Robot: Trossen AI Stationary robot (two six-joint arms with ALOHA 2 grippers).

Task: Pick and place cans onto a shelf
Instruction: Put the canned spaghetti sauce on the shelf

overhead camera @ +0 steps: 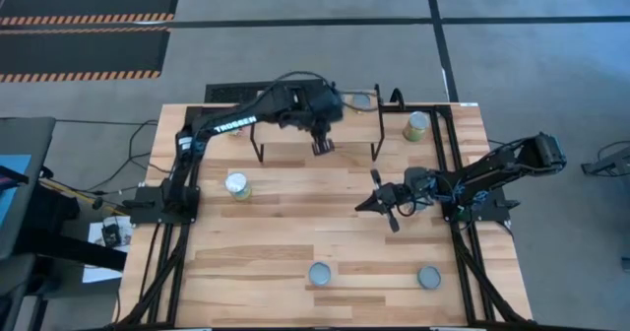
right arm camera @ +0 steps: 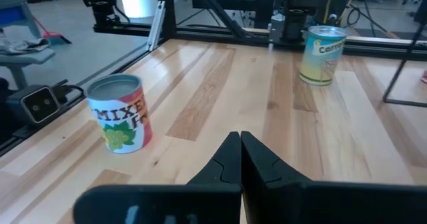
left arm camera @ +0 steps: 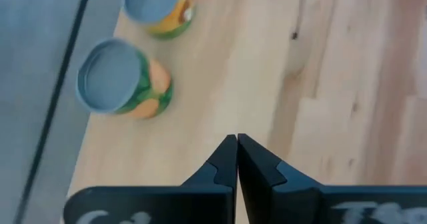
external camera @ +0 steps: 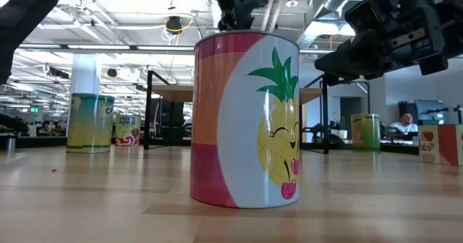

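Pale wood fills the high view: the table (overhead camera: 295, 242) carries the shelf (overhead camera: 295, 124) near its far edge, with the left gripper (overhead camera: 323, 146) hanging over the shelf's front edge and the right gripper (overhead camera: 386, 201) low over the table's right middle. Loose cans stand well apart: a white-topped can (overhead camera: 236, 185) near the left arm's base, a green can (overhead camera: 416, 126) by the far right corner, and two grey-topped cans (overhead camera: 320, 274) (overhead camera: 428, 277) near the front edge. From table height, a pineapple-labelled can (external camera: 246, 120) looms close to the lens (it hides much of the shelf behind it), with a teal can (external camera: 90, 123) and a far green can (external camera: 365, 131) to either side. Past the left wrist, the left fingers (left arm camera: 223, 167) are pressed together on nothing, above the board, where two orange-green cans (left arm camera: 123, 85) (left arm camera: 159, 7) stand near one edge. Past the right wrist, the right fingers (right arm camera: 227, 159) are likewise closed and empty, with a mixed-fruit can (right arm camera: 120, 112) near and another can (right arm camera: 321, 54) farther off. My reading: one placement is done and a fresh pick comes next, calling for parted fingers over a loose can.
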